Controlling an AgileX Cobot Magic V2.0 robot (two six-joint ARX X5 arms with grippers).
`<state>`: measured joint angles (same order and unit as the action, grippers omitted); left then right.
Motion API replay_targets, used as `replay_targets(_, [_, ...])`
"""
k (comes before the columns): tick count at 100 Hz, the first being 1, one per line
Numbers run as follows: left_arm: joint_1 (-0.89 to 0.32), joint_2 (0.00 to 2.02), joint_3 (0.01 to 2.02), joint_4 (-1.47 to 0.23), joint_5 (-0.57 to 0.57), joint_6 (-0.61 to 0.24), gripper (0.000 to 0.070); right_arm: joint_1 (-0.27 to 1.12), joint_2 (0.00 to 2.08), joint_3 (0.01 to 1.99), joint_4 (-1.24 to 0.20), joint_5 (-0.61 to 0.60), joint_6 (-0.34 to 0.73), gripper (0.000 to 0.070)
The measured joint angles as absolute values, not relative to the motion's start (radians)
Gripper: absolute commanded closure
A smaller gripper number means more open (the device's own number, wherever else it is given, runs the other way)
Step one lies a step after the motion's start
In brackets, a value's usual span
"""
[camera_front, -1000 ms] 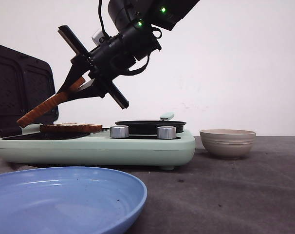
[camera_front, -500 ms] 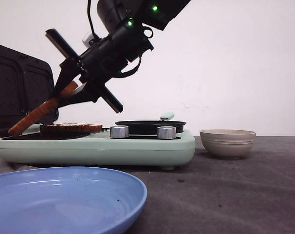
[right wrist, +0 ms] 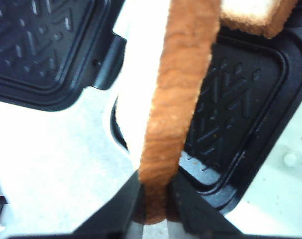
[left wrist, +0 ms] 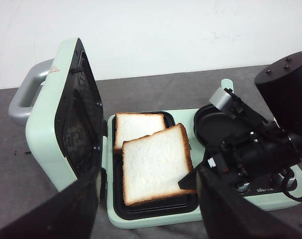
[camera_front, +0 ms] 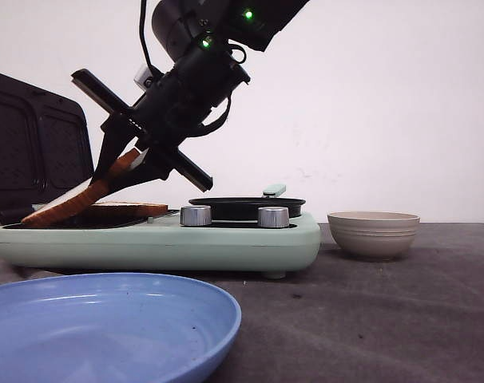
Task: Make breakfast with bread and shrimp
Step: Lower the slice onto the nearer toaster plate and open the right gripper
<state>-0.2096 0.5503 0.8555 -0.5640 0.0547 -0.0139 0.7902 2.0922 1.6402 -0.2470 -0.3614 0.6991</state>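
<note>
From the front, the bread looks like thin brown edges. The left wrist view shows two square slices in the green sandwich maker [camera_front: 158, 239]: a flat slice [left wrist: 138, 128] and a tilted slice [left wrist: 153, 164] leaning over it. The right gripper [camera_front: 114, 169] pinches the tilted slice's edge. One beige bowl [camera_front: 374, 233] sits right of the maker. The left gripper [left wrist: 146, 211] is spread.
</note>
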Motion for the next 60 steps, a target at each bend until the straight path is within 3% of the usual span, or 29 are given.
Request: replay_targets(60, [-0.21,0.55,0.855,-0.564,0.055,-0.014,0.0387,0.821,2.092,1.642,-0.302,-0.257,0.607,0.07])
